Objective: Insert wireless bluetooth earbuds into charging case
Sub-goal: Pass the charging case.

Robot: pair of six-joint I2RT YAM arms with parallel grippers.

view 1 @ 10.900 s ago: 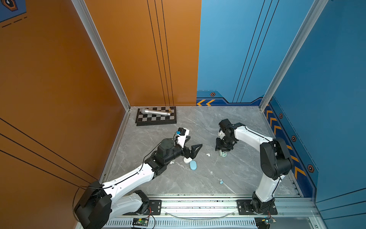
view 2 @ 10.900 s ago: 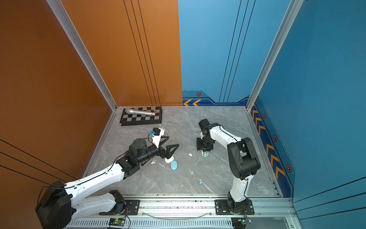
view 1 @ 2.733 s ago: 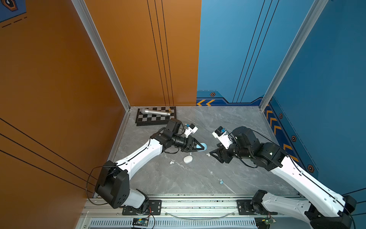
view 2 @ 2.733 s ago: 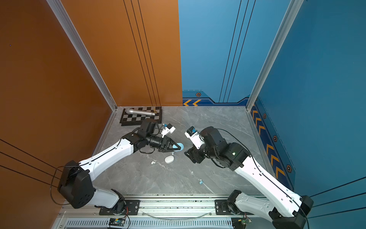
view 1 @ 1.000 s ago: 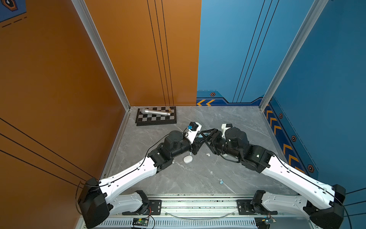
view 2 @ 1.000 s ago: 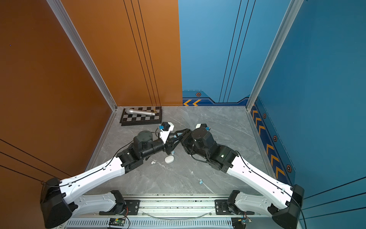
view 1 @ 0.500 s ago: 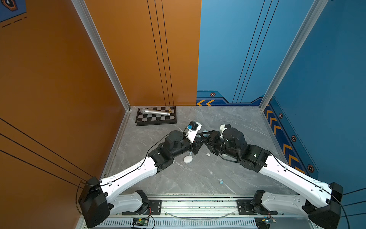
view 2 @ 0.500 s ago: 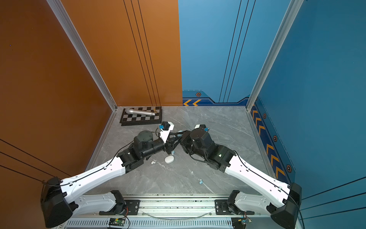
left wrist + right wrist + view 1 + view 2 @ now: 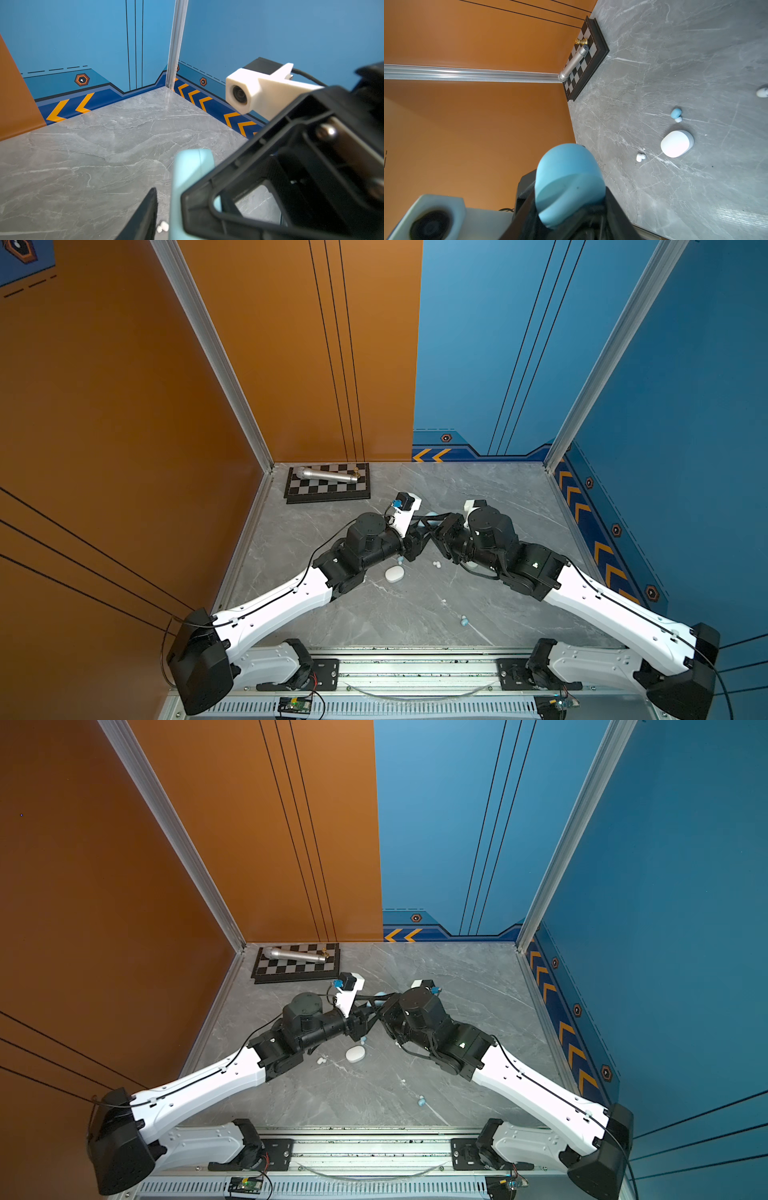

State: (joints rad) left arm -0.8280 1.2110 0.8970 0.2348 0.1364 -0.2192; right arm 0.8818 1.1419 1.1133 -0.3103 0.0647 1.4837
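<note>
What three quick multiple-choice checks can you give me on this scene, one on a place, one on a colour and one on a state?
1. Where does the microphone lie?
A. on the chessboard
B. on the bare stone top
C. on the front rail

2. What colour is the case held up between the arms?
A. white
B. pale blue
C. orange

3. How is the right claw?
A. open and empty
B. shut on the microphone
C. shut on the case

Key:
1 A: in both top views it lies across the squares.
2 B: the right wrist view shows it pale blue.
3 C: in the right wrist view its jaws clamp the case.
</note>
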